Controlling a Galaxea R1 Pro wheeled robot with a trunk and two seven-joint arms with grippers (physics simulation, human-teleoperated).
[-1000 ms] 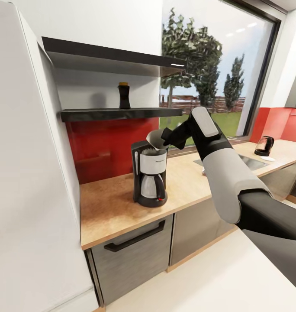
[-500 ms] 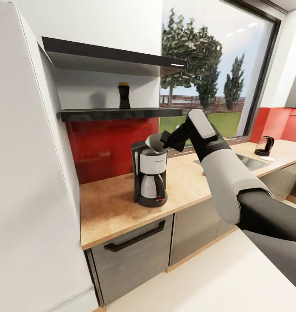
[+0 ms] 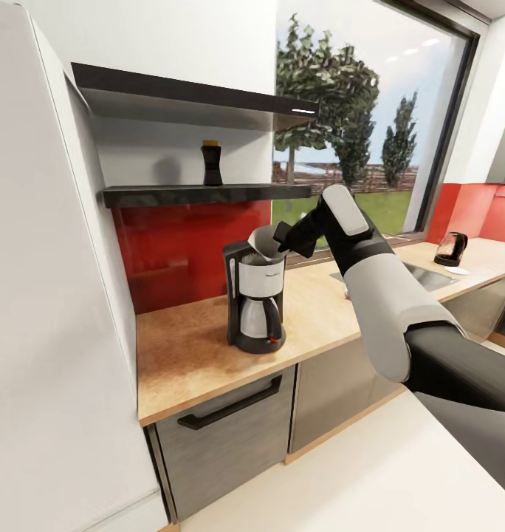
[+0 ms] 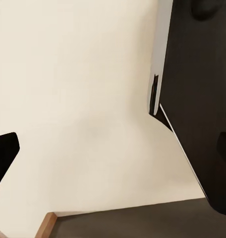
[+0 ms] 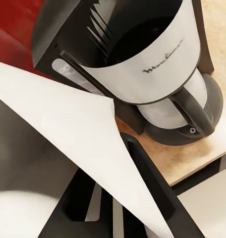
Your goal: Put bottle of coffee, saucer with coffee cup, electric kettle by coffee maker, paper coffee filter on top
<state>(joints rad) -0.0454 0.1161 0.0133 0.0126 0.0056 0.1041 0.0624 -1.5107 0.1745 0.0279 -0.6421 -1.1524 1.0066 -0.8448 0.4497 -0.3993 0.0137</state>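
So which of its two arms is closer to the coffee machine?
Right. Its tool holds the paper filter just above the coffee maker. The left tool faces a plain pale surface, with no coffee maker near.

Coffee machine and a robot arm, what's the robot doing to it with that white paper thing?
The robot's right gripper is holding a paper coffee filter and tipping it onto the top of the coffee maker, which stands on the wooden countertop. The filter is just above the top and is not let go yet. The bottle of coffee is up on the shelf, and the electric kettle sits far along the counter by the window.
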